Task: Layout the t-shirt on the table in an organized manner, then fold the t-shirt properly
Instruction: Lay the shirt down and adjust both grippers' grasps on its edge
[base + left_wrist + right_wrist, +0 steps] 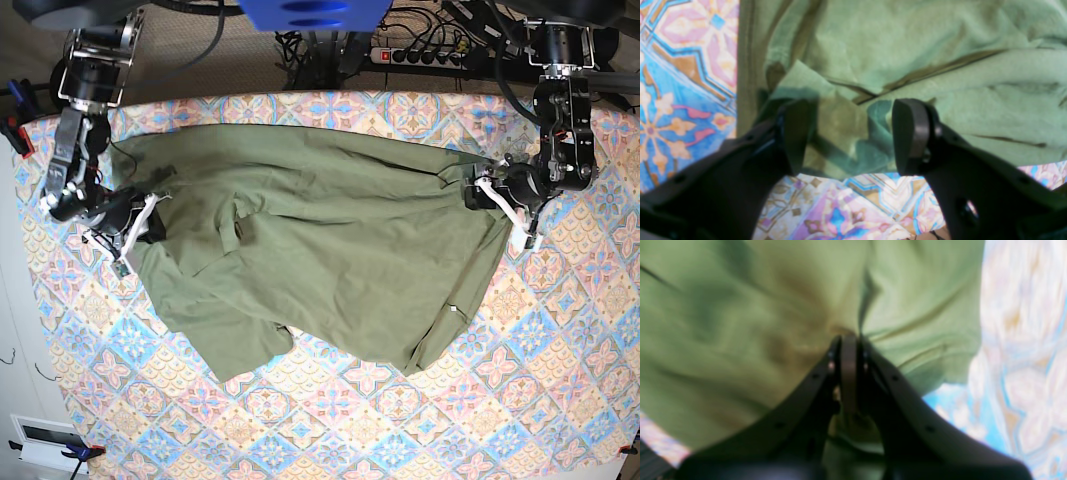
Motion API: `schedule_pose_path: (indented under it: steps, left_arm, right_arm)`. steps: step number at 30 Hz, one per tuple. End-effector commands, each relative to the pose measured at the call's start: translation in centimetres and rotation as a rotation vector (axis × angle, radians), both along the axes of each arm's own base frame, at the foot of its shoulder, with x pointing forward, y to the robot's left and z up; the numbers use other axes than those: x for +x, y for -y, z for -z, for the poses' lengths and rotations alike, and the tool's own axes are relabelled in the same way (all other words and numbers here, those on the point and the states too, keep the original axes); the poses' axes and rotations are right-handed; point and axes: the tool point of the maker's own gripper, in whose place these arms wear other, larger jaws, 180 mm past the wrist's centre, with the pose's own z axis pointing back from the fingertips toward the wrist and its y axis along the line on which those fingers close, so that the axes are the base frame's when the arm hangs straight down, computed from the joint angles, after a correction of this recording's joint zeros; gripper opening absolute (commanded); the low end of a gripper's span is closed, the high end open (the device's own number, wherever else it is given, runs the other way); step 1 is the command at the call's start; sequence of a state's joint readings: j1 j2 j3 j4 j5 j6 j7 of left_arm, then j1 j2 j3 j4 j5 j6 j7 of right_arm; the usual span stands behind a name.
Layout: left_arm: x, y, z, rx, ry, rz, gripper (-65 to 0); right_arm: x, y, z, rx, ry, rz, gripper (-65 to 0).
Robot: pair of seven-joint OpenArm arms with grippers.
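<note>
My left claw and right claw are matte black, curved, with small holes; white brackets and black cables on my arms.

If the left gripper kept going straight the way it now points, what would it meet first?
The left gripper stands open over the near edge of the t-shirt. Going straight on, it would likely meet that rumpled green cloth first, lying on the table; depth is unclear.

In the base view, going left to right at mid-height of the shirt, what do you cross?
Right gripper shut on the t-shirt → t-shirt → left gripper, open at the shirt's edge → bare table.
</note>
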State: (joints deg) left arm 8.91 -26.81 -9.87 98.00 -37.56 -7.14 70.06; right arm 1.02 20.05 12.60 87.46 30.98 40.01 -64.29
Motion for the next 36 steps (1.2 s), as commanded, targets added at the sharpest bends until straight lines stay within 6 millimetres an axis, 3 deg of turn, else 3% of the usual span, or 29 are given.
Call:
schedule_pose_path:
  steps: [1,9,12,23,28,36]
  left_arm:
    - [1.0,-1.4,-1.5,0.022,0.052,-0.021,-27.1]
    - [1.2,-2.7,-2.2,0.036,0.069,-0.052,-27.1]
    - [1.2,-2.9,-2.2,0.043,0.067,-0.050,-27.1]
    - [0.7,-3.8,-2.3,0.075,0.054,-0.035,-26.3]
    - [2.2,-3.4,-3.4,0.064,0.102,0.002,-26.3]
    - [5.1,0.0,-1.4,0.026,0.061,0.083,-26.3]
  right_arm:
    - [-0.1,1.5,-1.7,-0.011,0.045,0.025,-63.5]
    - [-4.1,3.0,-5.8,0.034,0.126,0.080,-63.5]
    - [-5.6,3.1,-6.4,0.036,0.126,0.084,-63.5]
    - [-10.7,1.9,-4.4,0.077,0.011,0.047,-63.5]
    - [-11.8,1.8,-3.9,0.072,-0.018,0.043,-63.5]
    - [-11.9,1.7,-3.8,0.073,-0.020,0.042,-63.5]
